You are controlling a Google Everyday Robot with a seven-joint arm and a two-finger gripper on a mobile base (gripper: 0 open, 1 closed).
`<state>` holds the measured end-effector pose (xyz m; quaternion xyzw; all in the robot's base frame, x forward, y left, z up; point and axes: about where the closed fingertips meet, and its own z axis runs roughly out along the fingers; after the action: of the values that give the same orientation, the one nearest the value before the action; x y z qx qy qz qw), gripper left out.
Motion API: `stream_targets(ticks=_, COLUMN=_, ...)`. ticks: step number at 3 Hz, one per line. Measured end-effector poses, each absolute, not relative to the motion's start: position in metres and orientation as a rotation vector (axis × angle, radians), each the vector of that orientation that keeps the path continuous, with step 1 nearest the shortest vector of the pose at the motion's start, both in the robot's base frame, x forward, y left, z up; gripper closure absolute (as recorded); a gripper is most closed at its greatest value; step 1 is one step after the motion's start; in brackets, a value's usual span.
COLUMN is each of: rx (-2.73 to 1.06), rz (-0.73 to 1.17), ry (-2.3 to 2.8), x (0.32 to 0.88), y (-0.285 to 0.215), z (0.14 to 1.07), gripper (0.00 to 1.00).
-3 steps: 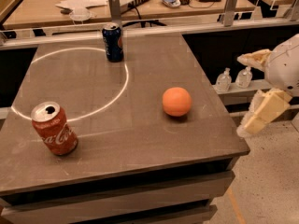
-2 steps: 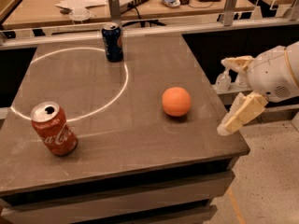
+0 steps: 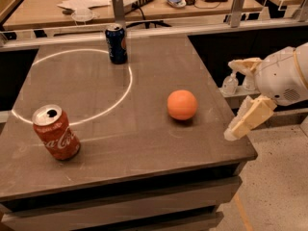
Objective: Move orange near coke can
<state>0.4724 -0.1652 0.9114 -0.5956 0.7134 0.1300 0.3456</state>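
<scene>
Behind the grey-brown table (image 3: 144, 148) you see a metal rail (image 3: 192, 29) and, further back, a wooden desk (image 3: 43, 11) with papers, cables and a keyboard on it. To the right of the table, a pale speckled floor (image 3: 279, 182) shows.

On the table top you find a thin white ring of light (image 3: 130, 78) that covers the left and middle part of the surface. The orange (image 3: 182, 104) lies on the right half of the table, outside this ring and a little apart from its line. It touches nothing else. The coke can (image 3: 55, 132) stands at the front left of the table, at the near edge of the ring, with its silver top and open mouth turned to you. The orange and the coke can are well apart, with mostly open table between them. A dark blue can (image 3: 116, 43) stands upright at the far side of the ring, close to the back edge of the table.

The gripper (image 3: 230, 100) hangs off the right edge of the table, to the right of the orange and not touching it. Its jaws are spread wide, one finger above and one below, and they hold nothing. The lower finger ends just beside the right front corner of the table. The white rounded wrist (image 3: 284, 76) sits behind the fingers, at the right border of your view.
</scene>
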Motion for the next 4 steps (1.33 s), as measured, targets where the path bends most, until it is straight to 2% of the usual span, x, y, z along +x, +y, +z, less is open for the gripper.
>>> stream_targets(ticks=2, rx=-1.441, rz=0.576, ry=1.761, x=0.496, y=-0.121, z=0.866, gripper=0.0)
stream_targets(ticks=3, rx=-1.429, rz=0.632, ry=1.739, x=0.502, y=-0.107, z=0.856, gripper=0.0)
stream_targets(ticks=4, rx=-1.436, rz=0.674, ry=1.702, x=0.506, y=-0.089, z=0.851, gripper=0.16)
